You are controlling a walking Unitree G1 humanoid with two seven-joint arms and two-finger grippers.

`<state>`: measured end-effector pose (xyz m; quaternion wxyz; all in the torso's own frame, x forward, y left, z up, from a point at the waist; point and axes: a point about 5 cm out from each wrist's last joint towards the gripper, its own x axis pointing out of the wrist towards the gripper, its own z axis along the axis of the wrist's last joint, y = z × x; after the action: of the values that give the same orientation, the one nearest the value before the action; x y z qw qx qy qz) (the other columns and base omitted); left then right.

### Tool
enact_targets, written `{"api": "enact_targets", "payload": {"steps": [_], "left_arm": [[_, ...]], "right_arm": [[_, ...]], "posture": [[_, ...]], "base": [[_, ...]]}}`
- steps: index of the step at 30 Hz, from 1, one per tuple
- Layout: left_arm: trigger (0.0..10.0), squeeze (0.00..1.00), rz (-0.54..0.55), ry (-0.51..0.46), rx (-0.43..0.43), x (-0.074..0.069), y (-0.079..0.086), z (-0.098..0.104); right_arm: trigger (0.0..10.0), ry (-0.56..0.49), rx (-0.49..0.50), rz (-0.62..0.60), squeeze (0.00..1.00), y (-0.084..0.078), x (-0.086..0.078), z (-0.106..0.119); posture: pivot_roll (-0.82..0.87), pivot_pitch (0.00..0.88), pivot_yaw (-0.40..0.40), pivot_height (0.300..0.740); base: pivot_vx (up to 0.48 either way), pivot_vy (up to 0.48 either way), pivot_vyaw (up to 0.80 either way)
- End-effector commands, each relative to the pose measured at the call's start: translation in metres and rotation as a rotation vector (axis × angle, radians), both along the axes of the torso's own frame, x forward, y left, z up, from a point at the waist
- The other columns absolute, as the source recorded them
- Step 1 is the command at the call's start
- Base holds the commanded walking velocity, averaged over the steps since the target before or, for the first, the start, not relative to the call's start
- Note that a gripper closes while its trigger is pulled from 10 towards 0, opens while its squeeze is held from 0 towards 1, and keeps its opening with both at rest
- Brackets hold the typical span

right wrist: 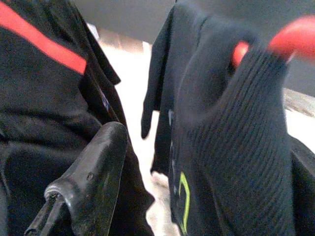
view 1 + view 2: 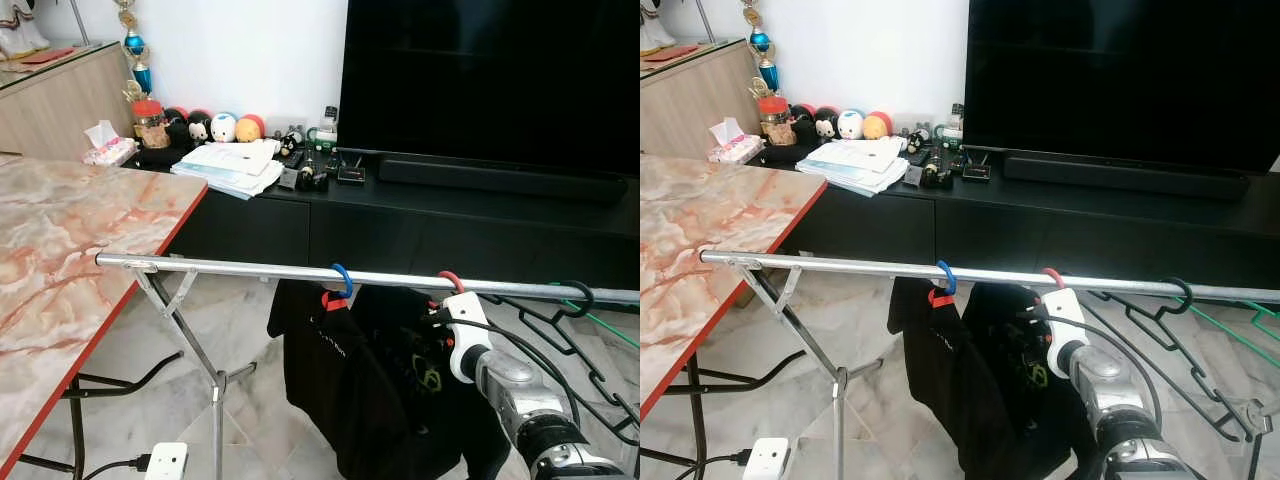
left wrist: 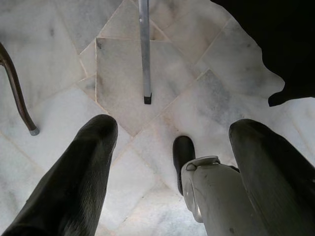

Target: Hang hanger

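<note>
A silver clothes rail (image 2: 250,268) crosses in front of me. On it hang a blue-hooked hanger (image 2: 342,278) and a red-hooked hanger (image 2: 450,282), each carrying a black shirt (image 2: 330,370). My right arm (image 2: 510,385) reaches up to just under the red hook. In the right wrist view my right gripper (image 1: 157,98) is open, its fingers (image 1: 93,177) spread in front of the black shirts, with the red hanger (image 1: 295,37) beside the far finger. My left gripper (image 3: 174,125) hangs idle and open above the floor.
Empty black hangers (image 2: 575,300) and a green one (image 2: 610,328) hang at the rail's right end. A marble-topped table (image 2: 70,240) stands on the left. Behind the rail is a black TV cabinet (image 2: 450,215) with clutter. The rack's leg (image 2: 217,400) is on the floor.
</note>
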<state>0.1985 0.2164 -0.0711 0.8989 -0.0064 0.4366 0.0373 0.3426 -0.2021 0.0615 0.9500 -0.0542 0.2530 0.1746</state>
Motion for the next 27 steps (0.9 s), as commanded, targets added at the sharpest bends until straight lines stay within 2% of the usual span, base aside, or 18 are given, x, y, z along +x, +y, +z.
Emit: {"api": "enact_targets", "payload": {"steps": [1, 5, 6, 7, 8, 9, 19, 22, 27], "left_arm": [[10.0, 0.00, -0.005, 0.006, -0.008, 0.000, -0.001, -0.001], [10.0, 0.00, -0.005, 0.005, -0.010, 0.000, -0.002, 0.000], [10.0, 0.00, -0.005, 0.005, -0.010, 0.000, -0.002, 0.000], [10.0, 0.00, -0.005, 0.005, -0.010, 0.001, -0.002, 0.000], [10.0, 0.00, -0.005, 0.005, -0.010, 0.001, -0.002, 0.000], [10.0, 0.00, -0.005, 0.004, -0.010, 0.001, -0.002, 0.000], [10.0, 0.00, -0.004, 0.005, -0.011, 0.001, -0.002, 0.000], [10.0, 0.00, -0.003, 0.008, -0.018, 0.000, -0.003, -0.001], [10.0, 0.00, -0.002, 0.012, -0.025, 0.000, -0.003, -0.001]], "right_arm": [[10.0, 0.003, -0.032, -0.011, 0.00, -0.001, 0.002, 0.001], [10.0, -0.015, -0.046, -0.059, 0.00, -0.006, 0.003, 0.003], [8.0, -0.022, -0.044, -0.072, 0.00, -0.008, 0.004, 0.004], [4.6, -0.023, -0.042, -0.082, 0.00, -0.009, 0.005, 0.004], [2.8, -0.024, -0.041, -0.088, 0.00, -0.009, 0.005, 0.005], [0.0, -0.026, -0.044, -0.091, 0.00, -0.009, 0.005, 0.005], [0.0, -0.048, -0.040, -0.115, 0.00, -0.009, 0.008, 0.008], [0.0, -0.024, -0.055, -0.098, 0.00, -0.003, 0.005, 0.002], [0.0, -0.001, -0.068, -0.113, 0.00, -0.003, 0.003, -0.002]], "posture": [[0.07, 0.000, 0.000, 0.740], [0.07, 0.000, 0.001, 0.740], [0.07, 0.000, 0.001, 0.740], [0.07, 0.000, 0.000, 0.740], [0.07, 0.000, 0.000, 0.740], [0.07, 0.000, 0.001, 0.740], [0.08, 0.000, -0.002, 0.740], [0.08, 0.000, -0.002, 0.740], [0.08, 0.000, -0.002, 0.740]], "base": [[0.000, 0.000, 0.00], [0.000, 0.000, 0.00], [0.000, 0.000, 0.00], [0.000, 0.000, 0.00], [0.000, 0.000, 0.00], [0.000, 0.000, 0.00], [0.000, 0.000, 0.00], [0.000, 0.000, 0.00], [0.000, 0.000, 0.00]]}}
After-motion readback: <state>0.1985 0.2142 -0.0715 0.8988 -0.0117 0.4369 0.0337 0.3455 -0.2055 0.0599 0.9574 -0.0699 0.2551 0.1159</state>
